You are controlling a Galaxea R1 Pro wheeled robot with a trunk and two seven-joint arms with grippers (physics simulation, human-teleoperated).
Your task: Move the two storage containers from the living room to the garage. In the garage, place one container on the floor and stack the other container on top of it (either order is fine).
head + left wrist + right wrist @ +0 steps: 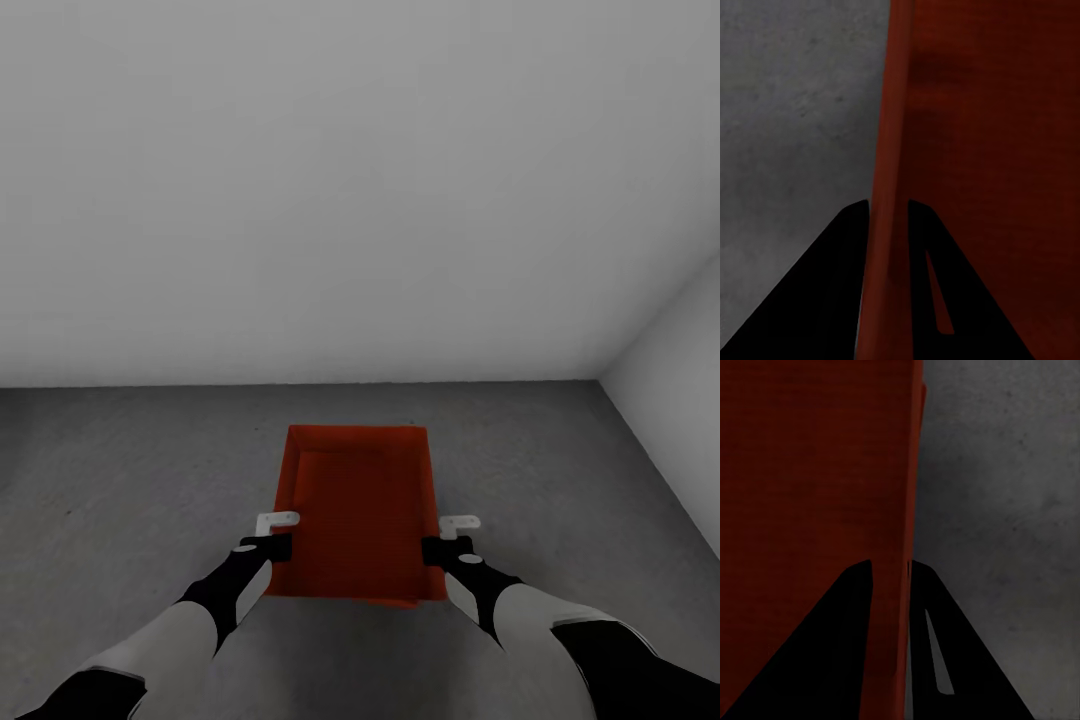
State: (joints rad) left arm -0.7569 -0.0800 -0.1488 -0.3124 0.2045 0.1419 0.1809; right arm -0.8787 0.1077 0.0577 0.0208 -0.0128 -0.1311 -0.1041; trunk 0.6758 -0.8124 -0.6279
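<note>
An orange-red storage container [360,515] is held over the dark grey garage floor [120,470], near the far wall. Left gripper [272,545] and right gripper [447,548] each pinch a side wall — next, likely lowering it flat.

Soft even light, pale grey wall [350,180] brightest low down near the floor line, dark grey concrete-like floor [120,480] dim and mottled, orange-red open-topped rectangular box [358,510] murky inside, wrist views slightly blurred, no glare
</note>
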